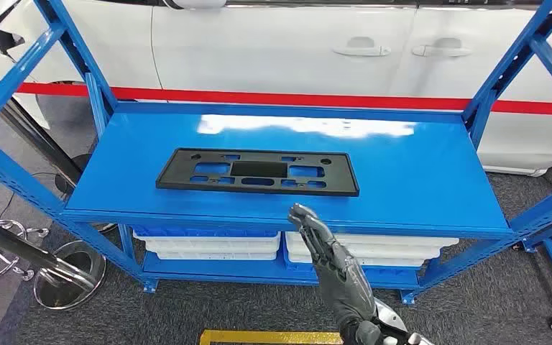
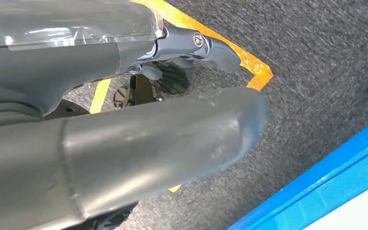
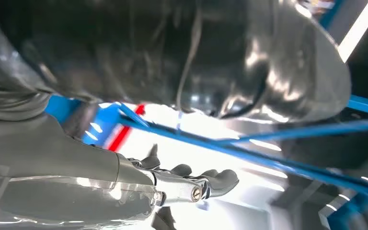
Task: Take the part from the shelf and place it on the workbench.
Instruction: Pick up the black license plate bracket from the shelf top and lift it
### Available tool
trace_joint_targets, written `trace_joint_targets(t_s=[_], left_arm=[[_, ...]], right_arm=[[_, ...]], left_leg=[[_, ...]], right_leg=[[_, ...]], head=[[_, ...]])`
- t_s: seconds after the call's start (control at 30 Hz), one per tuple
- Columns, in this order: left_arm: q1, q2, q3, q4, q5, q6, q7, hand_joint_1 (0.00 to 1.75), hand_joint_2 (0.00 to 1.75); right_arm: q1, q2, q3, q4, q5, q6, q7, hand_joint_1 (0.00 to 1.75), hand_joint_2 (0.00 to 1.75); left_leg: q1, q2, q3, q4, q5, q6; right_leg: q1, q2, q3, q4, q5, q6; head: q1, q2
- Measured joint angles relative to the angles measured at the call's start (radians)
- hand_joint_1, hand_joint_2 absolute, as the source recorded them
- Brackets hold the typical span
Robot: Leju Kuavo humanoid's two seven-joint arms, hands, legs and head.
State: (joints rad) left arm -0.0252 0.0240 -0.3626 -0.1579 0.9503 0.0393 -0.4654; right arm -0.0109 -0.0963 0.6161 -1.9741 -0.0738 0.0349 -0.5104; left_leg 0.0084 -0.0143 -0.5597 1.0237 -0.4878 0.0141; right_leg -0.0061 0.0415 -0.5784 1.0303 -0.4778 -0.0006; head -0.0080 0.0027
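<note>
The part point(image 1: 257, 172), a flat black rectangular frame with several cut-outs, lies flat on the top board of the blue shelf point(image 1: 417, 172), left of centre. My right hand point(image 1: 330, 255) reaches up from below, in front of the shelf's front edge. Its fingers are stretched out and hold nothing, and its tips are a short way below the right half of the part's near edge. In the right wrist view the same hand point(image 3: 187, 184) has straight fingers against blue shelf bars. My left hand point(image 2: 163, 143) hangs over the carpet, thumb and fingers apart, with nothing in it.
White bins point(image 1: 212, 244) sit on the shelf's lower level. A white car with a red belt stretched in front of it stands behind the shelf. Blue uprights point(image 1: 14, 72) frame both sides. A chrome stand base point(image 1: 68, 277) is at the left, and yellow floor tape point(image 1: 259, 336) is in front.
</note>
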Motion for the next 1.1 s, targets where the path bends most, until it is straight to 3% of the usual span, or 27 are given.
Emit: trace_joint_targets(t_s=[0.07,0.13,0.2,0.23,0.27,0.3,0.4,0.47,0.6,0.63,0.7,0.73,0.77,0.8,0.83,0.87,0.93,0.97,1.1], left_arm=[[0.0,0.0,-0.001,0.0,0.0,0.0,0.0,0.0,0.0],[0.002,-0.001,-0.003,0.0,0.0,0.0,0.001,0.0,0.0],[0.003,0.0,-0.006,0.0,-0.002,-0.002,0.003,0.0,0.0],[0.003,0.001,-0.008,0.0,-0.004,-0.003,0.004,0.0,0.0],[0.003,0.001,-0.01,0.0,-0.006,-0.005,0.006,0.0,0.0],[0.003,0.001,-0.014,0.0,-0.009,-0.008,0.008,0.0,0.0],[0.0,0.001,-0.025,0.0,-0.02,-0.016,0.013,0.0,0.0],[-0.003,0.001,-0.032,0.0,-0.026,-0.019,0.016,0.0,0.0],[-0.007,0.004,-0.05,0.0,-0.038,-0.02,0.02,0.0,0.0],[-0.009,0.005,-0.054,0.0,-0.04,-0.021,0.02,0.0,0.0],[-0.012,0.006,-0.063,0.0,-0.044,-0.022,0.023,0.0,0.0],[-0.013,0.006,-0.067,0.0,-0.046,-0.022,0.023,0.0,0.0],[-0.013,0.006,-0.07,0.0,-0.047,-0.022,0.025,0.0,0.0],[-0.012,0.006,-0.073,0.0,-0.049,-0.022,0.026,0.0,0.0],[-0.012,0.007,-0.075,0.0,-0.049,-0.022,0.027,0.0,0.0],[-0.013,0.008,-0.076,0.0,-0.049,-0.022,0.027,0.0,0.0],[-0.015,0.009,-0.081,0.0,-0.051,-0.022,0.028,0.0,0.0],[-0.016,0.01,-0.085,0.0,-0.051,-0.022,0.029,0.0,0.0],[-0.016,0.01,-0.1,0.0,-0.061,-0.023,0.034,0.0,0.0]], right_arm=[[0.002,-0.007,0.0,0.007,0.008,0.008,0.007,0.0,0.0],[0.003,-0.021,0.0,0.023,0.022,0.026,0.024,0.0,0.0],[0.0,-0.039,0.003,0.05,0.038,0.049,0.051,0.0,0.87],[-0.005,-0.049,0.007,0.07,0.05,0.063,0.068,0.0,1.31],[-0.013,-0.059,0.014,0.093,0.063,0.077,0.084,0.0,1.75],[-0.026,-0.067,0.022,0.119,0.078,0.088,0.099,0.0,1.75],[-0.085,-0.076,0.053,0.201,0.126,0.092,0.124,0.0,1.75],[-0.131,-0.07,0.079,0.254,0.168,0.067,0.138,0.0,1.75],[-0.225,-0.039,0.133,0.347,0.307,-0.037,0.176,0.0,1.75],[-0.252,-0.026,0.147,0.369,0.346,-0.064,0.188,0.0,1.75],[-0.3,0.004,0.172,0.413,0.415,-0.115,0.212,0.0,1.75],[-0.32,0.019,0.183,0.435,0.441,-0.137,0.223,0.0,1.75],[-0.337,0.033,0.191,0.456,0.461,-0.155,0.231,0.0,1.75],[-0.351,0.046,0.199,0.473,0.48,-0.172,0.239,0.0,1.75],[-0.364,0.057,0.205,0.487,0.498,-0.189,0.245,0.0,1.75],[-0.376,0.069,0.211,0.498,0.519,-0.207,0.252,0.0,1.75],[-0.401,0.091,0.222,0.518,0.573,-0.25,0.268,0.0,1.75],[-0.413,0.101,0.228,0.527,0.606,-0.271,0.278,0.0,1.75],[-0.467,0.144,0.257,0.59,0.755,-0.334,0.35,0.0,1.75]], left_leg=[[0.004,0.002,0.003,-0.007,0.005,0.009],[0.008,0.005,0.006,-0.015,0.012,0.021],[0.007,0.007,0.004,-0.016,0.013,0.026],[0.006,0.008,0.004,-0.016,0.013,0.026],[0.006,0.009,0.004,-0.015,0.013,0.026],[0.005,0.009,0.005,-0.015,0.012,0.026],[0.003,0.009,0.01,-0.013,0.01,0.021],[0.001,0.009,0.008,-0.013,0.009,0.012],[0.001,0.009,0.0,0.003,-0.006,-0.012],[0.002,0.009,-0.016,0.039,-0.029,-0.016],[0.004,0.009,-0.077,0.165,-0.092,-0.022],[0.004,0.009,-0.108,0.227,-0.114,-0.025],[0.005,0.009,-0.127,0.263,-0.118,-0.026],[0.005,0.009,-0.129,0.26,-0.103,-0.027],[0.005,0.009,-0.11,0.217,-0.069,-0.026],[0.005,0.01,-0.079,0.147,-0.03,-0.024],[0.002,0.009,-0.024,0.029,0.015,-0.017],[0.0,0.008,-0.013,0.002,0.019,-0.014],[0.003,0.009,-0.011,-0.012,0.025,0.005]], right_leg=[[0.0,-0.005,-0.001,0.007,-0.008,0.005],[-0.001,-0.02,-0.027,0.067,-0.049,0.015],[-0.004,-0.031,-0.086,0.194,-0.112,0.022],[-0.006,-0.032,-0.113,0.249,-0.13,0.025],[-0.007,-0.033,-0.127,0.274,-0.129,0.026],[-0.007,-0.034,-0.12,0.26,-0.108,0.025],[-0.004,-0.036,-0.028,0.067,-0.01,0.012],[0.002,-0.035,0.002,-0.001,0.006,0.004],[-0.003,-0.035,0.003,-0.017,0.013,-0.014],[-0.006,-0.036,0.005,-0.022,0.016,-0.021],[-0.005,-0.038,0.004,-0.023,0.018,-0.027],[-0.004,-0.038,0.003,-0.022,0.018,-0.028],[-0.003,-0.038,0.002,-0.021,0.018,-0.028],[-0.003,-0.038,0.002,-0.019,0.016,-0.029],[-0.003,-0.038,0.003,-0.016,0.015,-0.028],[-0.003,-0.038,0.003,-0.011,0.012,-0.027],[0.001,-0.037,-0.001,-0.002,0.006,-0.021],[0.003,-0.036,-0.004,0.001,0.004,-0.017],[0.003,-0.036,-0.012,0.015,-0.005,0.0]], head=[[0.0,0.0],[0.0,0.0],[0.0,0.0],[0.0,0.0],[0.0,0.0],[0.0,0.0],[0.0,0.0],[0.0,0.0],[0.0,0.0],[0.0,0.0],[0.0,0.0],[0.0,0.0],[0.0,0.0],[0.0,0.0],[0.0,0.0],[0.0,0.0],[0.0,0.0],[0.0,0.0],[0.0,0.0]])
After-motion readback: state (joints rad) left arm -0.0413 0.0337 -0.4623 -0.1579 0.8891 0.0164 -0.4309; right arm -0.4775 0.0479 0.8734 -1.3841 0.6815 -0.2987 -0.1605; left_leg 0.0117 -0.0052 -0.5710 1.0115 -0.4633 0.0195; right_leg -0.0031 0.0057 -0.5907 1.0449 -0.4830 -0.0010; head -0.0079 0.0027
